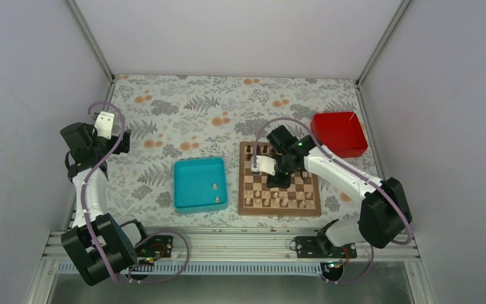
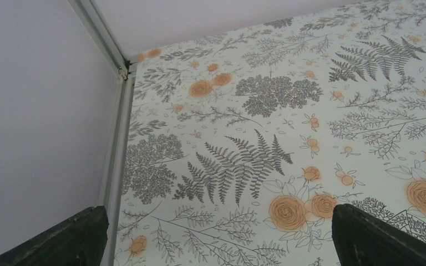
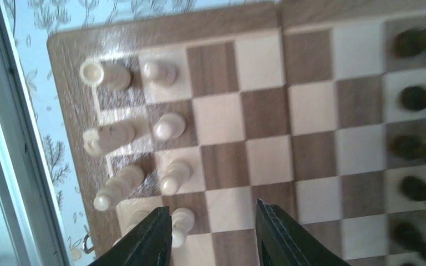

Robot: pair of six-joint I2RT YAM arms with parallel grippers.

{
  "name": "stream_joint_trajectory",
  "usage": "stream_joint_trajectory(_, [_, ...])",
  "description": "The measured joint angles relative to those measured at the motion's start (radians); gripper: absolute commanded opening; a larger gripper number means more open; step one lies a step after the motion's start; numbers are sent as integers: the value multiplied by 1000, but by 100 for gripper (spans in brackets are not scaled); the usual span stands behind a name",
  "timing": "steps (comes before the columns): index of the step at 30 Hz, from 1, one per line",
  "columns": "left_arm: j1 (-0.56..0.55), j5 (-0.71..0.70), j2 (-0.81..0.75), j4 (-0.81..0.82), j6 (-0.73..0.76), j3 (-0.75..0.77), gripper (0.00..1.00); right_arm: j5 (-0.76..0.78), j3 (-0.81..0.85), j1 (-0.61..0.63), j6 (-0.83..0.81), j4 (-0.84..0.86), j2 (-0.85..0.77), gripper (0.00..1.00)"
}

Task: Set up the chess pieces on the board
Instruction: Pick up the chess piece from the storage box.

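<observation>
The chessboard (image 1: 312,204) lies right of centre; it fills the right wrist view (image 3: 266,116). Several pale beige pieces (image 1: 283,202) stand in its near rows, dark brown pieces (image 1: 257,151) in its far rows. In the right wrist view several pale pieces (image 3: 169,126) stand near the board's left edge and dark pieces (image 3: 416,97) at the right. My right gripper (image 1: 255,169) (image 3: 211,213) hovers open and empty over the board's left side; a pale pawn (image 3: 181,224) stands by its left finger. Two pale pieces (image 1: 216,187) lie in the teal tray. My left gripper (image 1: 106,118) (image 2: 216,221) is open and empty at the far left.
A teal square tray (image 1: 190,183) sits left of the board. A red box (image 1: 338,133) stands at the back right, touching the board's far right corner area. White enclosure walls and metal posts (image 2: 116,127) bound the flower-patterned table (image 1: 183,120).
</observation>
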Motion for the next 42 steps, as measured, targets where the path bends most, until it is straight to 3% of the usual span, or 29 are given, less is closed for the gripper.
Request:
stream_joint_trajectory(5, [0,3,0,0,0,0,100,-2,132,34,0,-18,49,41])
stream_joint_trajectory(11, [0,8,0,0,0,0,100,19,296,207,2,5,180,40])
stream_joint_trajectory(17, [0,15,0,-1,1,0,100,28,430,299,-3,44,335,40])
stream_joint_trajectory(26, [0,18,-2,-3,0,0,100,47,541,338,-16,67,551,40])
stream_joint_trajectory(42, [0,18,51,-3,0,0,100,26,657,355,-53,23,703,40])
